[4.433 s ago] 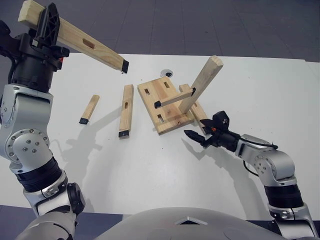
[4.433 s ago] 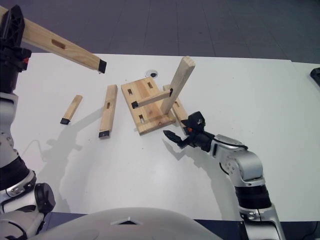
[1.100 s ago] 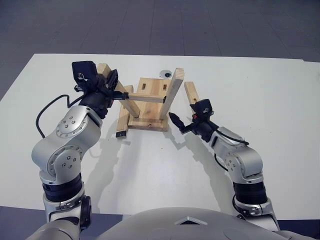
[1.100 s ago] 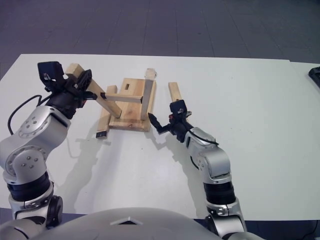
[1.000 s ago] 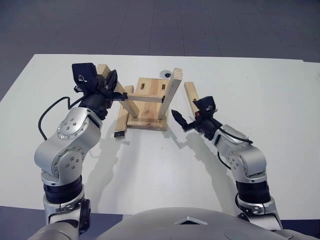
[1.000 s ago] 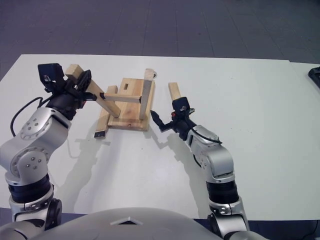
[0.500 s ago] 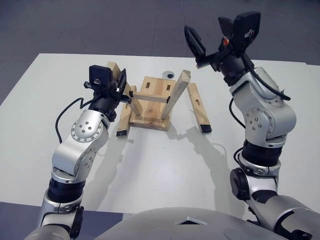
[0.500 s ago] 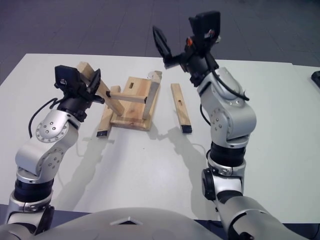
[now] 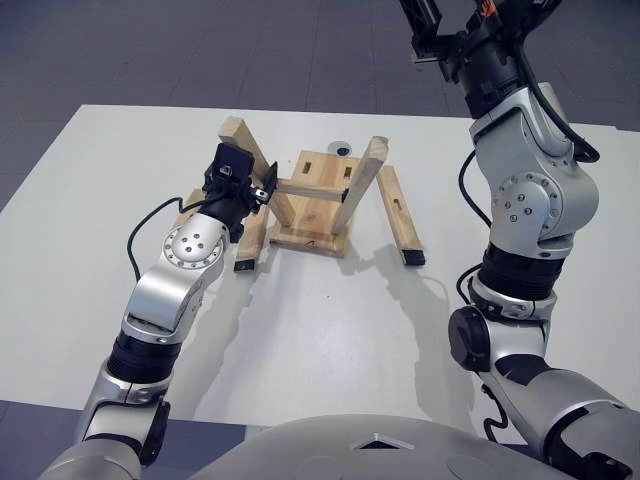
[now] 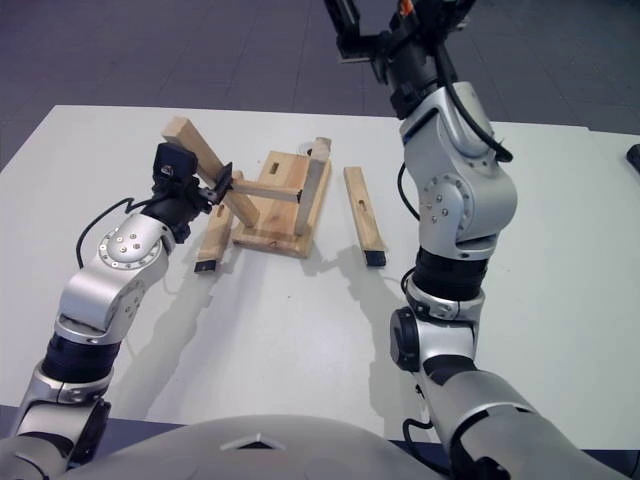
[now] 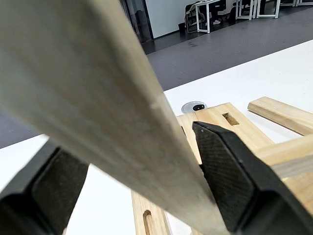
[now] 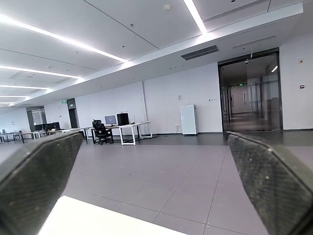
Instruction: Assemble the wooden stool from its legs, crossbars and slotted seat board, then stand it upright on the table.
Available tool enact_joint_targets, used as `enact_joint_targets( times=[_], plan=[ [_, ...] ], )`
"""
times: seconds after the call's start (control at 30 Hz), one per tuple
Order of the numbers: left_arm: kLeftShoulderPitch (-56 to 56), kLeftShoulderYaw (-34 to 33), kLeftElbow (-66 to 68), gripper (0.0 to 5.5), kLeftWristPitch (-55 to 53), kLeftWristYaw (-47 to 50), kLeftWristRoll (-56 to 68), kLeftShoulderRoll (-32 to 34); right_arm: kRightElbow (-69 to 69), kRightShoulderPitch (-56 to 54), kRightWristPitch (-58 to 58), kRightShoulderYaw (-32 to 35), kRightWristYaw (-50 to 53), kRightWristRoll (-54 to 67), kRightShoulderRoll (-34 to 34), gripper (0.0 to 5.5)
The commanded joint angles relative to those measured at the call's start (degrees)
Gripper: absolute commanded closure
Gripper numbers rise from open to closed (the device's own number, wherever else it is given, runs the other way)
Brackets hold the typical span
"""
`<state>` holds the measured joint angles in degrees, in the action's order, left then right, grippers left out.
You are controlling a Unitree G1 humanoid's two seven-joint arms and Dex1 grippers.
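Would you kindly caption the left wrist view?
Left gripper, jaws opening around a leg, seat board beyond.

The white rectangular table [image 9: 330,330] carries a square slotted pale-wood seat board [image 9: 310,215] (lying flat), a loose wooden leg [image 9: 398,215] just right of it, a second wooden leg [image 10: 213,238] left.

2 silver arms [image 9: 190,252] w/ black joints, thin black cables [image 9: 130,245].

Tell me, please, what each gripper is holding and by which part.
The left gripper is releasing a wooden leg near its middle, beside the crossbar joint. The right gripper is open and empty.
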<state>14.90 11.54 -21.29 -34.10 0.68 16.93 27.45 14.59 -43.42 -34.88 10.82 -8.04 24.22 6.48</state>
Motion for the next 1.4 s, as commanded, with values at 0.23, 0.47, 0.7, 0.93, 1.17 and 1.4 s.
enact_joint_targets(
  times=[0.23, 0.47, 0.7, 0.93, 1.17, 1.4],
  plan=[
    [-6.5, 8.5, 0.6, 0.40, -11.6, -8.9, 1.0, -1.4, -3.4, -2.4, 2.3, 1.2, -0.8, 0.5, 2.5, 0.10],
    [-8.0, -3.3, -4.4, 0.11, 1.5, -14.0, 4.0, -5.6, -5.7, -1.6, 3.8, 1.1, -1.4, 0.2, 3.3, 0.10],
    [-11.5, -20.8, -14.5, 0.11, 6.4, -29.0, 27.4, -4.1, -5.3, 0.5, 3.0, 1.1, -1.8, 1.1, 3.7, 0.10],
    [11.4, -28.1, -2.5, 0.11, 10.3, -18.1, 37.5, -9.4, -5.9, 1.1, 3.4, 0.7, -1.3, 1.5, 2.7, 0.10],
    [33.1, -24.2, 14.5, 0.11, 16.1, -10.5, 24.5, -12.2, -6.0, 1.5, 3.9, 0.9, -0.6, 1.5, 2.3, 0.10],
    [11.8, 2.0, 14.3, 0.11, 9.1, -14.7, -1.0, -3.2, -4.9, 2.4, 3.5, 1.8, 0.7, 1.8, 2.3, 0.10]
  ],
)
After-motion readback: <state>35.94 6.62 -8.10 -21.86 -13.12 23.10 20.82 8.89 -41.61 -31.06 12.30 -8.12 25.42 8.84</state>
